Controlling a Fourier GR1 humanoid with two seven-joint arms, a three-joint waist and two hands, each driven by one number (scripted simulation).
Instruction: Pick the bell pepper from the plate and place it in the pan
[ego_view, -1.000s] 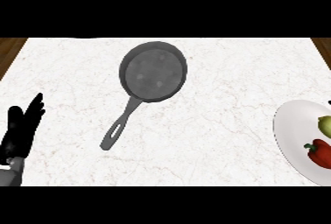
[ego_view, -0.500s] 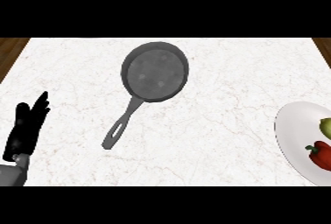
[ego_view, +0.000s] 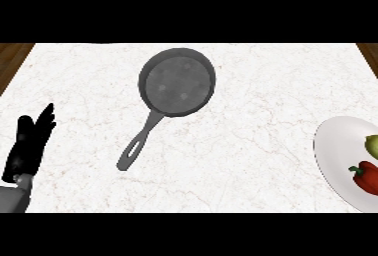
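The bell pepper (ego_view: 367, 177), red, lies on the white plate (ego_view: 332, 165) at the right edge of the view, partly cut off by the frame. Just above it on the same plate sits a pale green item (ego_view: 372, 146), too clipped to identify. Nothing touches the pepper, so the pick has not yet begun.

Well apart from the plate, towards the upper middle of the desk (ego_view: 258, 90), lies the grey pan (ego_view: 177, 82), with nothing in it. Its handle runs down and to the left, ending near the middle of the desk.

At the far left, low in the view, the left hand (ego_view: 28, 145) stands with fingers straight and pointing up, holding nothing; it looks to be resting. Compared with a second ago it has shifted slightly upward and to the right, its fingers spread as before, while the pan, plate and pepper have not moved. The right hand does not show in the view at all.

That small shift still leaves the hand far from the pepper. Judging by the layout, the right hand is the natural one to reach for the plate, and the pepper would then need carrying leftward and upward across the desk to the pan.
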